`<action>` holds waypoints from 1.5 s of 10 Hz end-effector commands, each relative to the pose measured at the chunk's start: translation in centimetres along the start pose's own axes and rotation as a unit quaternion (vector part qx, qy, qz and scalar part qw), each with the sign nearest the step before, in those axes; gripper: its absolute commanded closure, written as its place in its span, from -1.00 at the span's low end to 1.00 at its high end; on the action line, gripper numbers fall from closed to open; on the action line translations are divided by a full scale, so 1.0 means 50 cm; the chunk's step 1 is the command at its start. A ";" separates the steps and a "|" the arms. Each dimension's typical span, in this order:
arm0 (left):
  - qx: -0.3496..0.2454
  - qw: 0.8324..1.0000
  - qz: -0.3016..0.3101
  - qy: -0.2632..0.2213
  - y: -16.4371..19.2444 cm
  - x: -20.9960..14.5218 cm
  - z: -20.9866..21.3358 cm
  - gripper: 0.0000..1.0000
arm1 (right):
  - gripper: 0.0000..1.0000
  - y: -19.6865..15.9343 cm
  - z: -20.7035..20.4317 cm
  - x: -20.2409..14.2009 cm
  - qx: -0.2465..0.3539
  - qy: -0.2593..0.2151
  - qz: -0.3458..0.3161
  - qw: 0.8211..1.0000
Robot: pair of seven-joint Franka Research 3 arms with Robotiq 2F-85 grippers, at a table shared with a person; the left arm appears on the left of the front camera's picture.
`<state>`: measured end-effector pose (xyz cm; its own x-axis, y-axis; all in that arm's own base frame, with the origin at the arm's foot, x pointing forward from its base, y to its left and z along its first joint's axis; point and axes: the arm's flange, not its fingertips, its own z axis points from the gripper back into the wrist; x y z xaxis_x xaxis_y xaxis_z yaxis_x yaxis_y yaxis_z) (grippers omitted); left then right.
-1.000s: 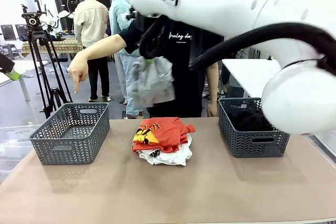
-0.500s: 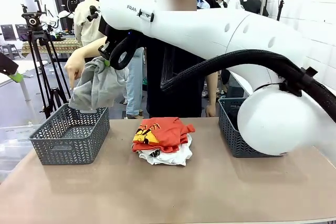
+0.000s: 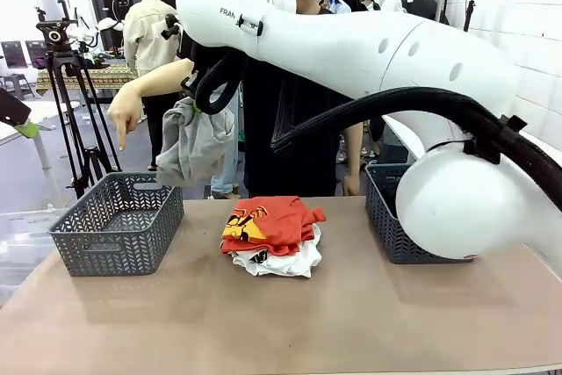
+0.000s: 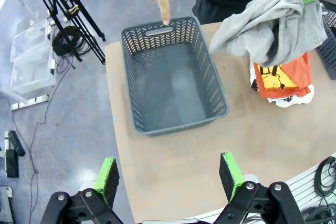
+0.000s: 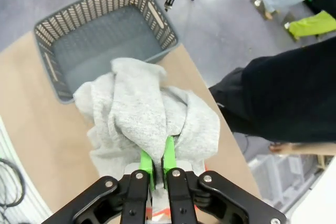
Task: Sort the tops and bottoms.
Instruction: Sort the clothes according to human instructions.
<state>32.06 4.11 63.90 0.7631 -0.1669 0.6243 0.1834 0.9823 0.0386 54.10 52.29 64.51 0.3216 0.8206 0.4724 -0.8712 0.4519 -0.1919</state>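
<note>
My right gripper (image 3: 208, 97) reaches across to the left and is shut on a grey T-shirt (image 3: 197, 143), one of the tops, which hangs in the air just right of the left basket (image 3: 114, 227). From the right wrist, the pads (image 5: 146, 162) pinch the bunched grey cloth (image 5: 152, 111) to the right of that basket. The other tops lie piled mid-table: an orange-red shirt (image 3: 270, 219) over white ones (image 3: 285, 262). My left gripper (image 4: 168, 177) hovers open high beside the basket (image 4: 134, 82), which holds nothing. The bottoms are hidden behind my right arm.
A person stands at the far side, one hand (image 3: 126, 118) pointing a finger (image 4: 163, 4) down at the left basket's far rim. A second grey basket (image 3: 393, 227) stands at the right, partly covered by my arm. A tripod (image 3: 70, 94) stands left of the table.
My right arm has carried the grey T-shirt from over the middle pile to the left, past the basket's edge, then a little back to the right. The left gripper stayed open.
</note>
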 end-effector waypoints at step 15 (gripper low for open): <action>0.000 1.000 -0.001 0.001 0.000 0.000 -0.001 -1.00 | 1.00 0.035 -0.554 0.454 0.106 -0.162 0.107 0.975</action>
<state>32.07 4.08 63.90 0.7632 -0.1676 0.6241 0.1838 0.9822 0.0390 54.54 63.66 46.29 -0.0112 0.7162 0.6978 -0.9834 0.1184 -0.1374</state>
